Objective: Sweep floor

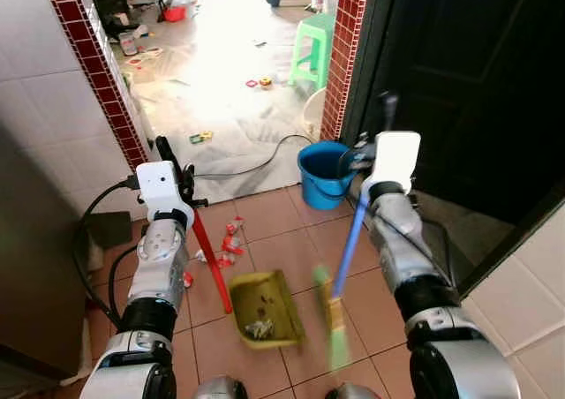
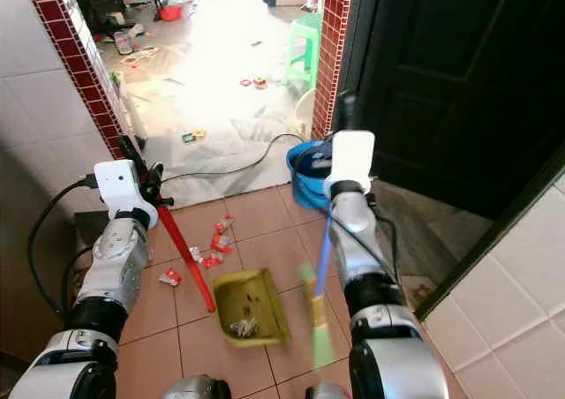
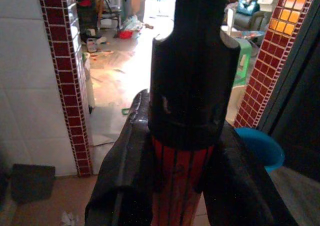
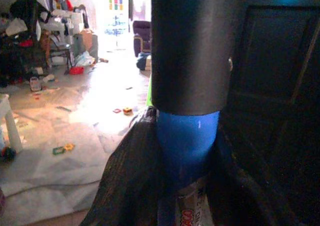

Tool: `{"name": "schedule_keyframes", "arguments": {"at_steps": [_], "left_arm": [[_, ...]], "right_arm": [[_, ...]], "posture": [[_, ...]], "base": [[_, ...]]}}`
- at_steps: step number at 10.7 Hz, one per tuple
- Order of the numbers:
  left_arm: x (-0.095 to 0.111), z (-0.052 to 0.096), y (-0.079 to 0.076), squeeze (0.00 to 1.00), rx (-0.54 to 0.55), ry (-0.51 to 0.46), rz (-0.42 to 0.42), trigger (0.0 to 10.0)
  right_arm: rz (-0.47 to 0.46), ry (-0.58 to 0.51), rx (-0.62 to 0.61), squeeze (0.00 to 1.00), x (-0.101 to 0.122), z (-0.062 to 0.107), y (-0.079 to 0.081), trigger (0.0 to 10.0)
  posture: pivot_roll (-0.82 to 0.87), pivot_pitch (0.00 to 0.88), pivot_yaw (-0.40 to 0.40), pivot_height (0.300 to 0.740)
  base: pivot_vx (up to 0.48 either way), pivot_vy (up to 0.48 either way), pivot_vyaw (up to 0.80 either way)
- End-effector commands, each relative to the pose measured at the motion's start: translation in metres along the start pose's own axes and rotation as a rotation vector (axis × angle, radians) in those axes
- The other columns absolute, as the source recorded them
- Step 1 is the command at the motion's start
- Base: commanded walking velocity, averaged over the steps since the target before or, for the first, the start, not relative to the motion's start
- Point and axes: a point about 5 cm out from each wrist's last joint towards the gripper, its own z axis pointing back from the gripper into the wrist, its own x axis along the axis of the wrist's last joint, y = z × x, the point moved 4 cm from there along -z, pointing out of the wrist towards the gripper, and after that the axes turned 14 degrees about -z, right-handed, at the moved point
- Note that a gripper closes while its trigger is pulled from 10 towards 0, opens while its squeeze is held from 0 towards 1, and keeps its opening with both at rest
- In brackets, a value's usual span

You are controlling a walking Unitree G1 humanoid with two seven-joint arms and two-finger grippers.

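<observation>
I see a terracotta tiled floor (image 1: 282, 231) across the lower half of the frame, running up into a bright, cluttered room at the top. A dark door (image 1: 459, 81) takes the upper right, with a red-tiled pillar (image 1: 340, 55) beside it and a white tiled wall (image 1: 44, 99) edged in red on the left.

Near the centre right, at the foot of the pillar, stands a blue bucket (image 1: 325, 174), and a black cable (image 1: 256, 165) curls across the pale floor toward it. A green stool (image 1: 313, 46) sits higher up, near the top centre.

In the lower centre lies my yellow dustpan (image 1: 265, 306), flat on the tiles with a small heap of scraps inside. Its red handle (image 1: 210, 262) slants up to the left gripper (image 1: 177, 174), whose fingers (image 3: 125, 186) are clamped on the red shaft just below its black end cap.

Just right of the dustpan is the broom (image 1: 334, 319), its green head blurred, low on the tiles at the bottom centre. Its blue handle (image 1: 353, 236) rises to the right gripper (image 1: 366, 156), whose fingers (image 4: 130, 186) are clenched around the blue shaft under a dark cap.

Red and white litter (image 1: 228, 244) lies on the tiles left of the dustpan, close to the red handle.
</observation>
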Motion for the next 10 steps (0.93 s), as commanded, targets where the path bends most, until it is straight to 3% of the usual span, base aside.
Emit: {"name": "schedule_keyframes", "arguments": {"at_steps": [1, 3, 4, 5, 6, 9, 10], "left_arm": [[0.013, -0.004, 0.000, 0.00, 0.001, -0.041, 0.014, 10.0], [0.014, -0.004, 0.002, 0.00, 0.022, -0.046, 0.049, 10.0], [0.025, -0.006, 0.008, 0.00, 0.052, -0.083, 0.052, 10.0], [0.042, -0.010, 0.019, 0.00, 0.110, -0.110, 0.074, 10.0], [0.066, -0.013, 0.030, 0.00, 0.150, -0.174, 0.100, 10.0], [0.091, -0.016, 0.044, 0.00, 0.200, -0.237, 0.144, 10.0], [0.107, -0.016, 0.053, 0.00, 0.240, -0.256, 0.211, 10.0]], "right_arm": [[-0.010, -0.060, 0.027, 0.00, 0.019, -0.008, 0.010, 10.0], [-0.014, -0.059, 0.032, 0.00, 0.016, -0.005, 0.012, 10.0], [0.046, -0.071, 0.040, 0.00, 0.015, -0.002, 0.010, 10.0], [0.107, -0.049, -0.003, 0.00, 0.008, 0.001, -0.006, 10.0], [0.090, -0.028, -0.041, 0.00, 0.005, 0.002, -0.018, 10.0], [0.193, -0.030, -0.100, 0.00, 0.005, 0.002, -0.035, 10.0], [0.188, -0.015, -0.119, 0.00, 0.002, 0.003, -0.040, 10.0]], "posture": [[-0.06, 0.000, 0.045, 0.740], [-0.06, 0.000, 0.047, 0.740], [-0.06, 0.000, 0.047, 0.740], [-0.06, 0.000, 0.047, 0.740], [-0.06, 0.000, 0.046, 0.740], [-0.07, 0.000, 0.044, 0.740], [-0.07, 0.000, 0.044, 0.740]], "base": [[0.000, 0.000, 0.00], [0.249, 0.000, 0.00], [0.262, 0.000, 0.00], [0.259, 0.000, 0.00], [0.296, 0.000, 0.00], [0.379, 0.000, 0.00], [0.405, 0.000, 0.00]]}}
